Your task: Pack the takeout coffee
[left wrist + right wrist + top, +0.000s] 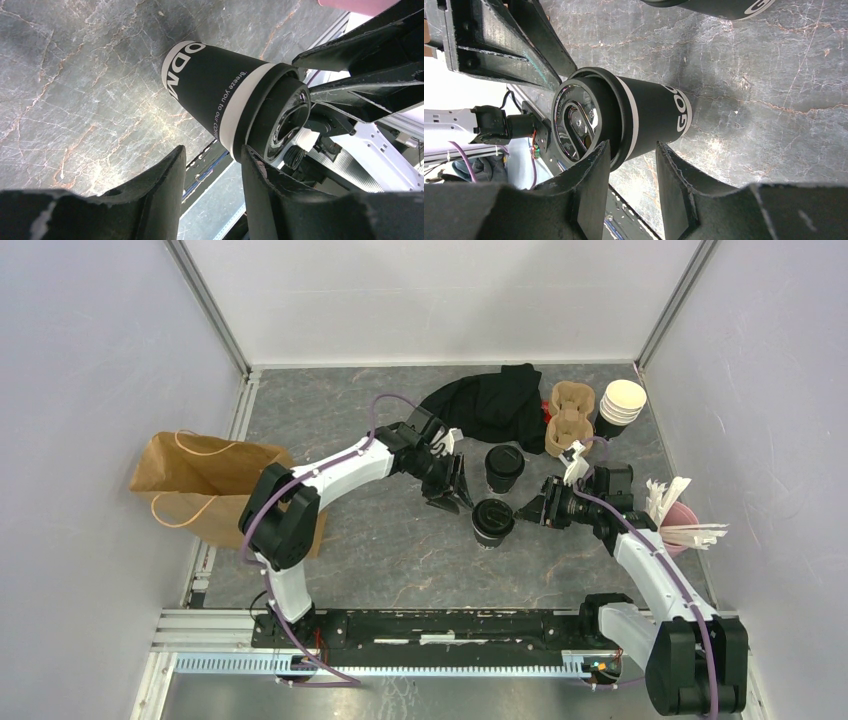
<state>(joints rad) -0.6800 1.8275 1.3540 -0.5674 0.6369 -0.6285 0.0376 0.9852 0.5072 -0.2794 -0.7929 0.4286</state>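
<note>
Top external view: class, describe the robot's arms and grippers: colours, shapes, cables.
The left arm and right arm have white shells, black joints and purple cables running alongside. The left gripper and right gripper are black, each with two wedge-shaped fingers.

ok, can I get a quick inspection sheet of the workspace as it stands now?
surface: grey marbled tabletop, no spills seen.
job's things: two lidded black cups, both upright; near cup sits between the grippers, far cup just behind it.
clutter: brown paper bag at left; black cloth, pulp cup carrier and stack of lidless cups at the back; pink tub of stirrers at right.
grippers: left gripper and right gripper are both open, flanking the near cup at lid height; nothing between the fingers.
cables: purple cable along each arm, not touching either cup.
surroundings: pale walls, aluminium rail at the near edge.
</note>
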